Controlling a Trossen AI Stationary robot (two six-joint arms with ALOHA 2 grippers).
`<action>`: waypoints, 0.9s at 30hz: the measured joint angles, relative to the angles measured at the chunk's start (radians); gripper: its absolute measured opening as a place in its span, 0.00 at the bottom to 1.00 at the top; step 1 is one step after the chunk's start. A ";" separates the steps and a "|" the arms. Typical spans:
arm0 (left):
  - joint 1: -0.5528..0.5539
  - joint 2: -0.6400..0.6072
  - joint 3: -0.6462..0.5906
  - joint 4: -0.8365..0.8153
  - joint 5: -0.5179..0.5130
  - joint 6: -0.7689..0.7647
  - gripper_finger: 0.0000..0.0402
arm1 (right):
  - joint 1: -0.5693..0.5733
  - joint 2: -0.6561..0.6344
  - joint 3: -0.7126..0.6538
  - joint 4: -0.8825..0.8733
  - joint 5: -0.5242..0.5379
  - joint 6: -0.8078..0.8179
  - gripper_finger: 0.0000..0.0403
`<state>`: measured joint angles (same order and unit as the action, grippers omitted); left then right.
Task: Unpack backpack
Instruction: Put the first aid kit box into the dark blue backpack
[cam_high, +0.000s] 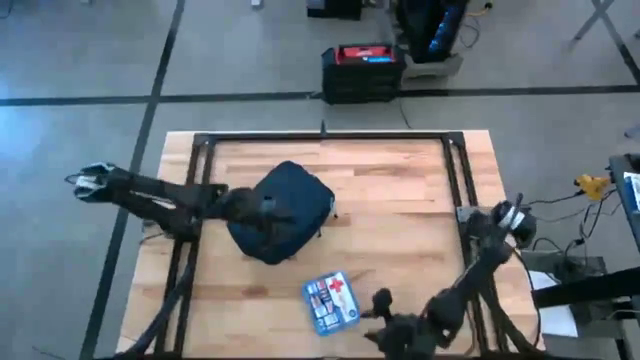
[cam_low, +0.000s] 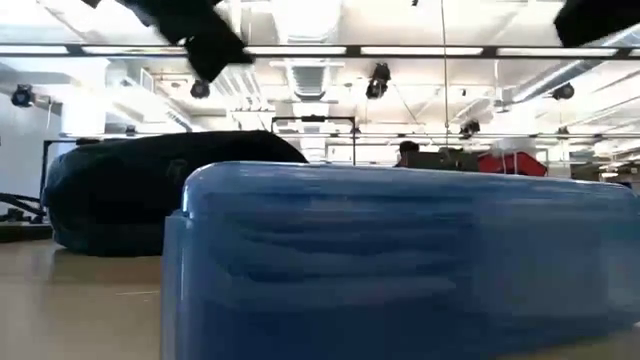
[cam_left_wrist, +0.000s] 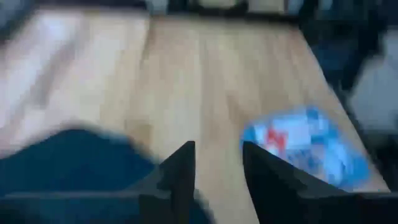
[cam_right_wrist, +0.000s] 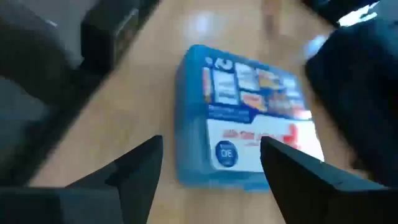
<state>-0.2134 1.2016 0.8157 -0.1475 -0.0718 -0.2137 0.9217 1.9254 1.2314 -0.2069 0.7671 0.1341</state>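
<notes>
Left gripper, jaws narrowly apart and empty, hangs above the dark navy soft fabric backpack mid-frame; it may snag cloth. Right gripper, jaws wide, looks empty just short of the blue-and-white plastic box and could knock it.

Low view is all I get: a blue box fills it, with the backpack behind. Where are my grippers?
Observer: The right gripper hangs open just short of the box, touching nothing.
Operator: And the left?
Observer: The left gripper is over the backpack's edge, open, holding nothing.
Operator: What's on the box's top?
Observer: A white label with a red cross.
</notes>
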 joint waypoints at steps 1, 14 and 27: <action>-0.017 0.023 -0.002 0.001 0.010 -0.014 0.26 | 0.001 0.021 0.019 -0.007 0.020 0.000 0.66; -0.052 0.435 0.073 0.205 -0.012 -0.006 0.20 | -0.013 0.252 0.295 -0.254 0.072 0.031 0.77; -0.044 0.715 0.079 0.325 0.056 -0.052 0.20 | -0.130 0.293 0.304 -0.308 0.091 -0.060 0.77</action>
<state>-0.2573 1.9169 0.8944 0.1772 -0.0153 -0.2654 0.7917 2.2179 1.5352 -0.5145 0.8579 0.0738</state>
